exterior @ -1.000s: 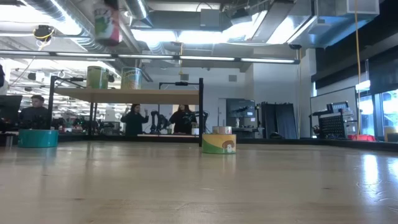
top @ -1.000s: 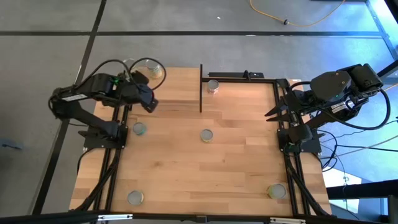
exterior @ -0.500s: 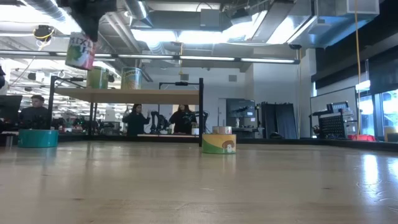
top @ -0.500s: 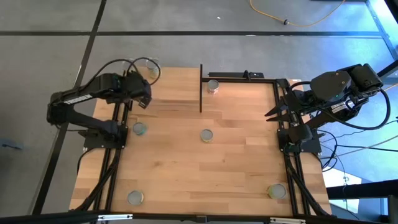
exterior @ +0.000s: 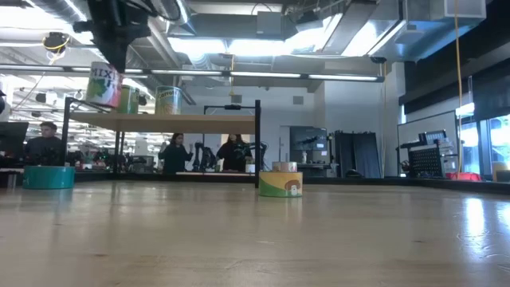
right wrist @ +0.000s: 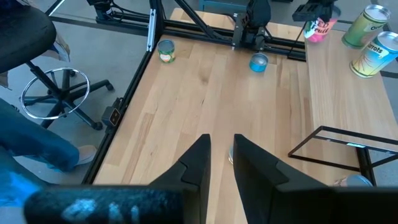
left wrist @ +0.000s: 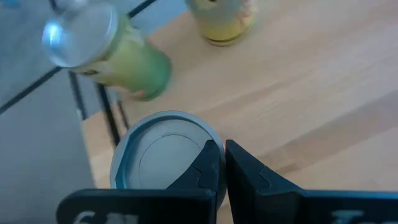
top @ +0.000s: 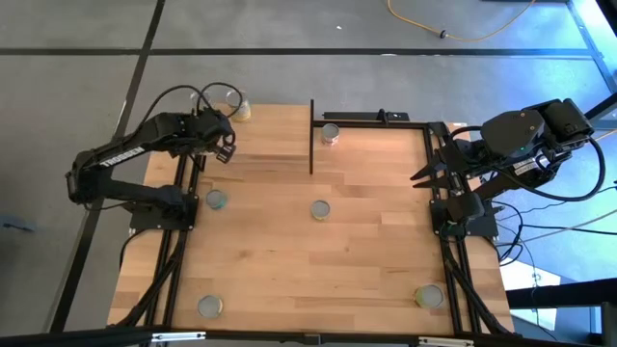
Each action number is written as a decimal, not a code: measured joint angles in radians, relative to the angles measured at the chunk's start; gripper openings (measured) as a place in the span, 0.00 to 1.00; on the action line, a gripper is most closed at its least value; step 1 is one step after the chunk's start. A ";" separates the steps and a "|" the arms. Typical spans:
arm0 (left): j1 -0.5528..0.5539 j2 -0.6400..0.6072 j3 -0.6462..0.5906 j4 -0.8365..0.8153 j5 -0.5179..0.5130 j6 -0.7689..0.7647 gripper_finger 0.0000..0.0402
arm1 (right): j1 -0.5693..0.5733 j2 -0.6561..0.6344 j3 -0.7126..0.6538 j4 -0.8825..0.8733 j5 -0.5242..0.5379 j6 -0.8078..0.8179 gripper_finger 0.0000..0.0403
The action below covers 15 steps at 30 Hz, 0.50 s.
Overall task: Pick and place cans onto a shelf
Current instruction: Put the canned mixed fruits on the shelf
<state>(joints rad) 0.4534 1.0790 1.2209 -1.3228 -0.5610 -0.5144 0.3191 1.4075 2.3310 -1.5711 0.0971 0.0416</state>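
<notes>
1. Hanging from the left gripper [exterior: 107, 62], a pink-and-white labelled can [exterior: 103, 85] sat just above the shelf [exterior: 163, 121] at its outer end; jaws were clamped narrow on the can's rim, as seen in the left wrist view [left wrist: 163, 163].
2. Two more cans already stood on the shelf board: a green one [exterior: 126, 99] right beside the held can, and a yellow-green one [exterior: 168, 100] a bit further along twd the black upright panel [top: 311, 135].
3. Just past that panel, off the shelf, one can [top: 330, 133] stood on the tabletop [top: 366, 241].
4. Other cans on the tabletop, outward from the shelf: a teal one [top: 216, 200] near the shelf's front edge by the left arm base, one [top: 320, 208] mid-table, one [top: 209, 306] and one [top: 429, 295] well apart from the shelf at the near corners.
5. Right gripper [top: 420, 175] hovered at the table edge opp. the shelf, well apart from it, fingers spread, nothing between them.
6. Bkgd in the low view: people [exterior: 231, 153] beyond the table, under the shelf line.
</notes>
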 joint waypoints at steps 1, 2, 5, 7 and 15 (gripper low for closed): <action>0.008 -0.003 -0.010 0.019 0.006 0.016 0.01 | 0.000 0.000 0.000 0.000 0.000 0.001 0.17; 0.016 -0.005 -0.020 0.046 0.014 0.033 0.01 | 0.000 0.000 0.000 0.000 0.000 0.001 0.17; 0.048 -0.001 -0.048 0.119 0.040 0.094 0.01 | 0.000 0.000 0.000 0.000 0.000 0.001 0.17; 0.071 -0.002 -0.062 0.145 0.060 0.115 0.01 | 0.000 0.000 0.000 0.000 0.000 0.001 0.17; 0.144 -0.001 -0.090 0.186 0.088 0.155 0.01 | 0.000 0.000 0.000 0.000 0.000 0.002 0.17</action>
<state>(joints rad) 0.5969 1.0779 1.1310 -1.1373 -0.4730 -0.3591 0.3191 1.4075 2.3310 -1.5711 0.0975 0.0437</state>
